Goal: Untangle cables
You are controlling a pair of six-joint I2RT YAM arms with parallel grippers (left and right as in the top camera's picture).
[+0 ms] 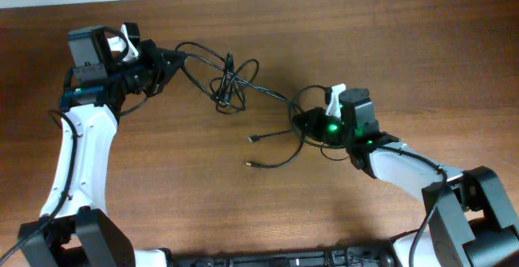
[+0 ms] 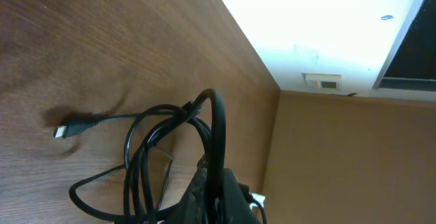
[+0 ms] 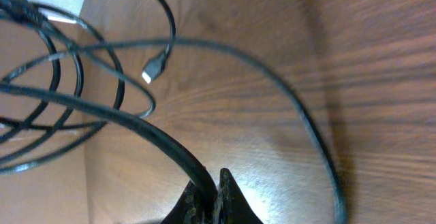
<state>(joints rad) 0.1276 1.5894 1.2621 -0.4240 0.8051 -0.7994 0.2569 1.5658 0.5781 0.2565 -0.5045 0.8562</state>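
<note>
At each end of the tangle, the left gripper (image 1: pixel 168 59) and the right gripper (image 1: pixel 303 122) each pinch one strand. Between them the cables (image 1: pixel 230 83) hang knotted above the table (image 1: pixel 162 170). Judged light, limp and slick; regrip close to the knot.

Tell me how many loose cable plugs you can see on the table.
2. One plug lies below the tangled cables; the other plug lies just nearer the robot. More ends may be hidden in the tangle.
</note>
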